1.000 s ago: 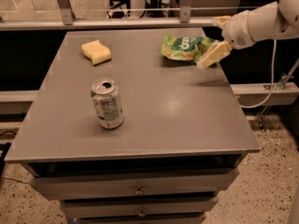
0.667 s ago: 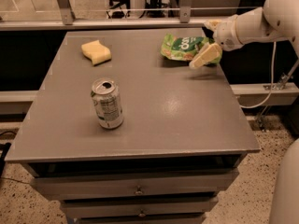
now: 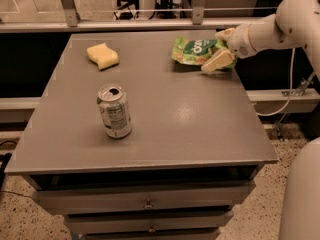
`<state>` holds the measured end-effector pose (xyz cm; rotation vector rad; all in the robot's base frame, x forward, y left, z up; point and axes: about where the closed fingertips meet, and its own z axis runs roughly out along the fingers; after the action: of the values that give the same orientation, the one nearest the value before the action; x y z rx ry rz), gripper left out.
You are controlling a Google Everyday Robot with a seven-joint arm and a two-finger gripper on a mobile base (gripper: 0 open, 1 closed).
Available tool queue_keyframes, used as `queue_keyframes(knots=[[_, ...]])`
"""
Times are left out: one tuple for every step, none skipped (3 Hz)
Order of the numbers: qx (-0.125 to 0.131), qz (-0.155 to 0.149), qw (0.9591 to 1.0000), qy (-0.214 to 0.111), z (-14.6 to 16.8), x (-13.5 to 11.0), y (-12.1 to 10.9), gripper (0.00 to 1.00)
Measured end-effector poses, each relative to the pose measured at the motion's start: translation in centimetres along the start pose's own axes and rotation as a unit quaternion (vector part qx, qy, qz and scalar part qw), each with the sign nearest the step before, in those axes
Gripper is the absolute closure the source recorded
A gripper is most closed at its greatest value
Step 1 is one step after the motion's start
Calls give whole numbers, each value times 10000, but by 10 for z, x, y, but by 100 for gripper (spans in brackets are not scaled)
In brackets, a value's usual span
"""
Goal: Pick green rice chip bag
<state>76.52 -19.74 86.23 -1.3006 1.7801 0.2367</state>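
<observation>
The green rice chip bag (image 3: 194, 50) lies crinkled on the grey table (image 3: 165, 114) near its far right edge, label up. My gripper (image 3: 220, 48) reaches in from the right on a white arm. It is open, with one tan finger (image 3: 217, 62) in front of the bag's right end and the other finger (image 3: 225, 34) behind it. The bag's right end sits between the fingers and rests on the table.
A green-and-silver soda can (image 3: 114, 111) stands upright at the table's left front. A yellow sponge (image 3: 102, 55) lies at the far left. Drawers run under the table's front edge. A rail and metal posts stand behind the table.
My gripper has moved left along the far right edge, so its fingers now straddle the bag's right end. The bag, can and sponge have not moved.
</observation>
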Motion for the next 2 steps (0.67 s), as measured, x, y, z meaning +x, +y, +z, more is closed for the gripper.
queue_keyframes(knots=[[-9,-8,10000,-6,1,1,1,47],[-44,-44,10000,-76,-3,-4,4,69]])
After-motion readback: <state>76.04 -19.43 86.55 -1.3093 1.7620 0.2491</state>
